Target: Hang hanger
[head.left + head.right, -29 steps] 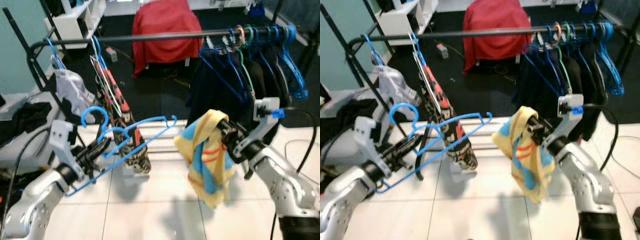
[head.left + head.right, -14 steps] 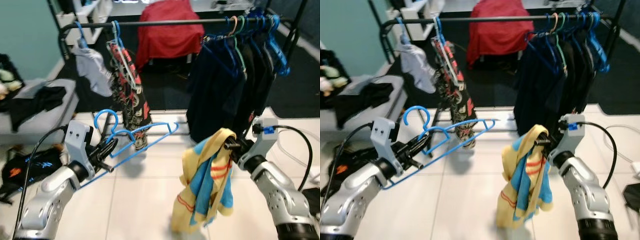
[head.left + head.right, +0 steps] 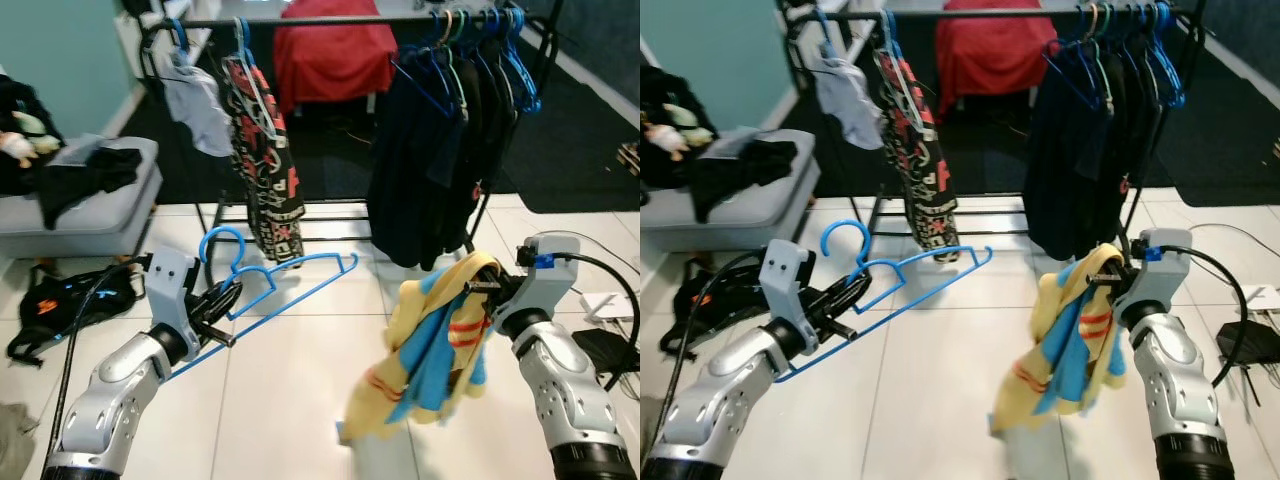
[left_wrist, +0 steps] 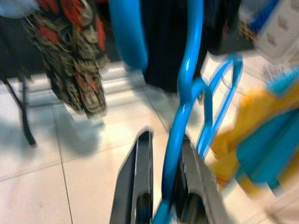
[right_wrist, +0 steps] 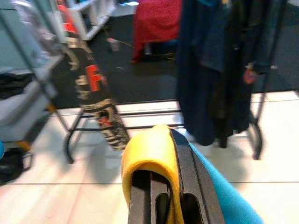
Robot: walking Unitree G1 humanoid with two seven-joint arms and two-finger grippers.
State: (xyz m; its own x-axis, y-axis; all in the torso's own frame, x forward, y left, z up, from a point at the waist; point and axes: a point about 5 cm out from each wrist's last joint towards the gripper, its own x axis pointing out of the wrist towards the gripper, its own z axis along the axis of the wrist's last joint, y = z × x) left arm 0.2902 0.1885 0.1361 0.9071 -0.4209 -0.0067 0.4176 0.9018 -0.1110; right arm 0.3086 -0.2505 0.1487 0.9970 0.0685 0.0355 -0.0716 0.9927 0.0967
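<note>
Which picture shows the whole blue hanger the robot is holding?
The left eye view: the blue hanger shows whole, hook to tip, held by the left end effector. The right eye view is similar. The left wrist view shows a blurred close-up part.

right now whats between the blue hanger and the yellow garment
Bare white floor tile between the blue hanger and the yellow garment, in the left eye view.

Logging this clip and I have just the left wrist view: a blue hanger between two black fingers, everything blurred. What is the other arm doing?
Observer: The right gripper holds up a yellow and blue garment, draped over its fingers.
Operator: Is that blue hanger on a rail?
Observer: No. The blue hanger is out in the air in the left gripper, over the white tile floor.
Operator: Where is the rail?
Observer: The clothes rack stands beyond both arms, with dark clothes hanging at its right end.
</note>
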